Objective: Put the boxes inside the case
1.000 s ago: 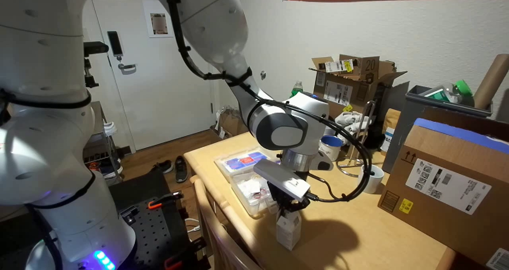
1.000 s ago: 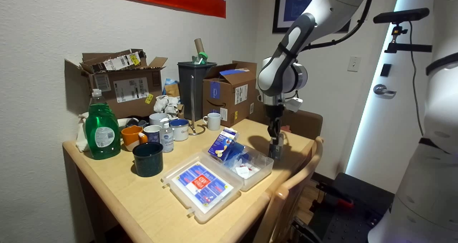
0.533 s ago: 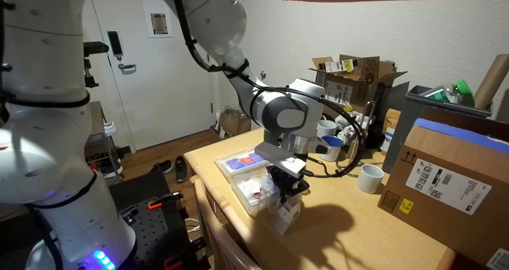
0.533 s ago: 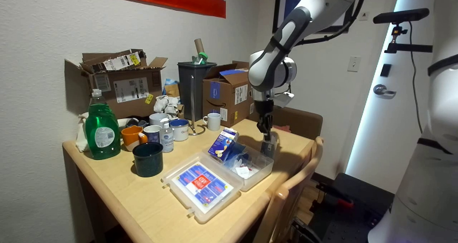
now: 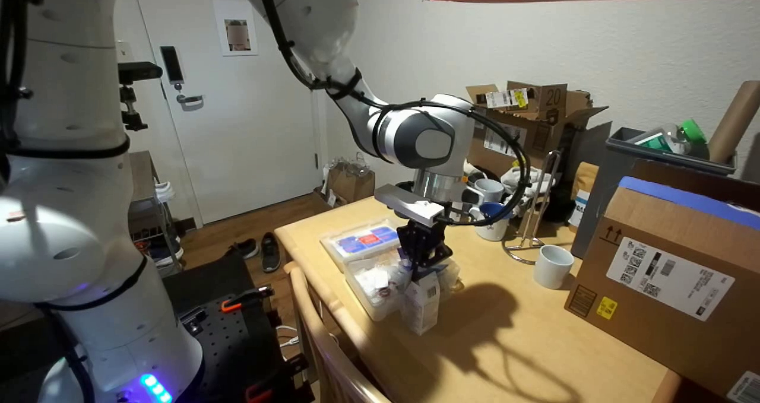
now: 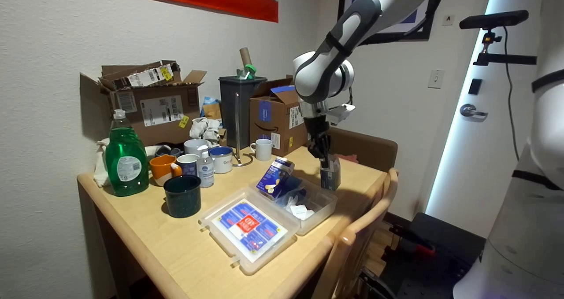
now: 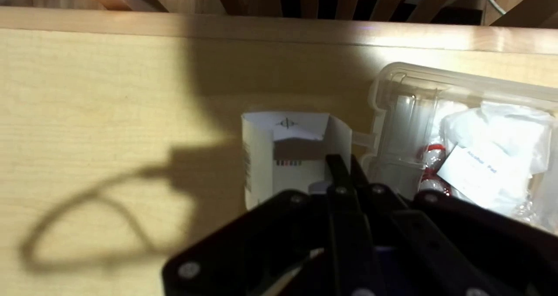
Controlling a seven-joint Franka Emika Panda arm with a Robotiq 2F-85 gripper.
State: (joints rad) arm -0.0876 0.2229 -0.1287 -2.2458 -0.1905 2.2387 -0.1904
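White and open-topped, the slim box point(image 5: 421, 308) is being held nearly upright by the tool point(image 7: 344, 160), which is gripping one of its walls from inside and out. It is occupying the spot just beside the case point(image 6: 318, 219); the views are not showing whether its base is touching the counter point(image 6: 176, 241). The case is lying open, packets point(image 7: 473, 174) are showing in its deeper half, and the blue box point(image 6: 271, 180) is sitting tilted at that half's edge, how far inside being hard to tell.
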